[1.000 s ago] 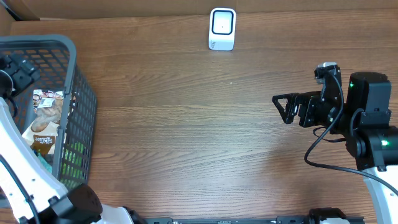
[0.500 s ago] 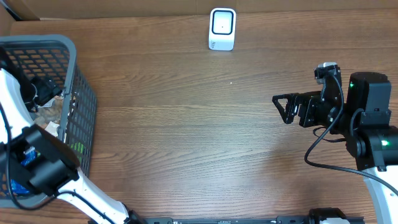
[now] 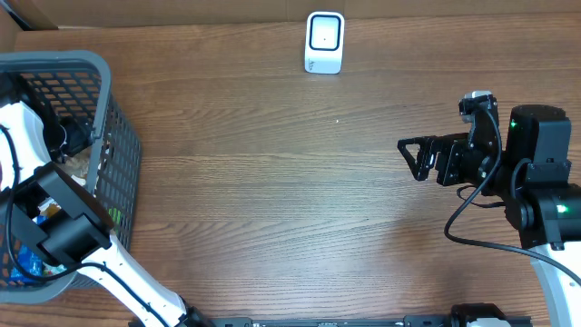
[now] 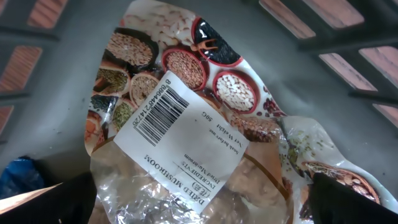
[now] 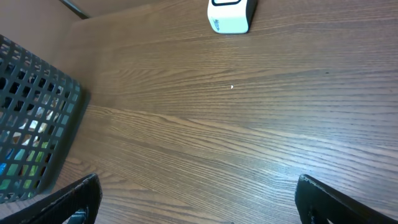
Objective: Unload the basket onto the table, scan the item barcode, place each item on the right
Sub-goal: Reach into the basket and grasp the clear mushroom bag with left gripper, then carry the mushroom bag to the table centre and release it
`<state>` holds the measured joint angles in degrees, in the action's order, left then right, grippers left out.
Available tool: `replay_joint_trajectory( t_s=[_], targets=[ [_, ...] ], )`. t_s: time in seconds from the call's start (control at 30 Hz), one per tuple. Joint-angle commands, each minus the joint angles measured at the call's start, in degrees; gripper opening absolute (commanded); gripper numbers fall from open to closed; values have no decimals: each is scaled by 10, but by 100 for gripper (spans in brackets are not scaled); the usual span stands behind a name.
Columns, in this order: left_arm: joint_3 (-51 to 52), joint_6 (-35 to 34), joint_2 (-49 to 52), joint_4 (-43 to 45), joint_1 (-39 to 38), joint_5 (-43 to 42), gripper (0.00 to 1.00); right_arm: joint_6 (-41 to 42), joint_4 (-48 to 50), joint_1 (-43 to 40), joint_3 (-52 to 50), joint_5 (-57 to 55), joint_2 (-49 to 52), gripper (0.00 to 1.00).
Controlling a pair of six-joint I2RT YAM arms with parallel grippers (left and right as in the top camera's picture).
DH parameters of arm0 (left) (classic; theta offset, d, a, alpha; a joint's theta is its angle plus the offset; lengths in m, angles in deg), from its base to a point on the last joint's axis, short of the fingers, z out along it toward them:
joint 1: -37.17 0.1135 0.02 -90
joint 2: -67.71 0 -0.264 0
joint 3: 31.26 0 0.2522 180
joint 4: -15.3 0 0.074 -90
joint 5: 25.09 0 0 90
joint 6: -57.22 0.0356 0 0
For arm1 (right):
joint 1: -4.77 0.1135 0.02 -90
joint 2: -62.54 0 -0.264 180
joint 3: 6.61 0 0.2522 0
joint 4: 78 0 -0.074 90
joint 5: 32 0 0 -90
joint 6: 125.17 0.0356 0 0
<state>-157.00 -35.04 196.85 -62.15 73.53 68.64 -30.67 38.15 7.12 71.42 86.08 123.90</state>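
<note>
Wood-grain bench (image 3: 272,182) throughout, with brown cardboard (image 3: 182,11) along the far edge.

Locate left tool (image 4: 205,202) inside grey mesh basket (image 3: 118,136) at the left edge of the bench, jaws spread wide, gripping nothing. See its dark fingertips (image 4: 56,199) only at the two lower corners of the left wrist view.

Find dried mushroom packet (image 4: 186,93) directly beneath this tool, lying on the basket floor between the two fingers. Cannot tell whether touching or apart. Note white label (image 4: 186,146) face up on the packet, with barcode (image 4: 163,115) at its upper left end and printed text upside down from this view. Note blue item (image 4: 18,174) just beside the packet at lower left, identity not readable.

Find right tool (image 3: 410,159) well apart at the right side of the bench, jaws likewise wide and empty, pointing left over bare wood. Find white scanner (image 3: 324,42) upright near the far edge, well apart from the basket and from both tools.

Hidden or unclear:
- Overhead: packet mostly covered by left arm (image 3: 27,136) and basket wall.
- Left wrist view: lower edge of packet cut off by the frame, small print on the label only partly legible.
- Right wrist view: scanner cropped at the top, basket contents reduced to blurred colour patches behind the mesh.
</note>
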Motion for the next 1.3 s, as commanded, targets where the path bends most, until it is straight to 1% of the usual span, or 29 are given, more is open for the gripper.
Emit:
replay_joint_trajectory(
  t_s=[0.0,0.03,0.1,0.17,0.2,0.27,0.3,0.33,0.37,0.5,0.6,0.7,0.87,0.97,1.07,1.17,1.23,1.27],
  targets=[
    [1,21,35,-12,-2,5,96,0,5,3,3,-2,-2,100],
    [1,21,39,-19,-3,1,96,0,5,3,3,-2,-2,100],
    [1,20,44,-30,-3,-11,90,0,5,3,3,-2,-1,100],
    [1,20,46,-39,-3,-21,88,0,5,3,3,-2,-1,100],
    [1,20,46,-41,-4,-23,85,0,5,3,3,-2,-2,100],
    [1,19,46,-50,-4,-24,69,0,5,3,3,-2,-2,100],
    [1,19,46,-54,-4,-25,57,0,5,3,3,-2,-2,100],
    [1,18,46,-59,-4,-26,26,0,5,3,3,-2,-1,100],
    [1,18,46,-65,-4,-28,4,0,5,3,3,-2,-1,100],
    [-17,-14,45,-98,-4,-30,4,0,7,3,3,-2,-2,100],
    [-87,-26,42,-154,-4,-36,4,0,7,3,3,-2,-2,100],
    [-172,-39,34,-210,-4,-37,4,0,7,3,3,-2,-1,100],
    [-341,-56,5,-305,-4,-44,4,0,7,3,3,-2,-1,100],
    [-427,-54,-27,-331,-4,-74,4,0,6,3,3,-2,-2,100],
    [-445,-53,-83,-330,-5,-121,4,0,7,3,3,-2,-1,100],
    [-445,-55,-140,-327,-15,-128,4,0,6,3,3,-2,-2,100],
    [-445,-55,-171,-331,-30,-140,4,0,7,3,3,-2,-2,100],
    [-443,-55,-198,-331,-56,-173,4,0,7,3,3,-2,-1,100]
  ],
)
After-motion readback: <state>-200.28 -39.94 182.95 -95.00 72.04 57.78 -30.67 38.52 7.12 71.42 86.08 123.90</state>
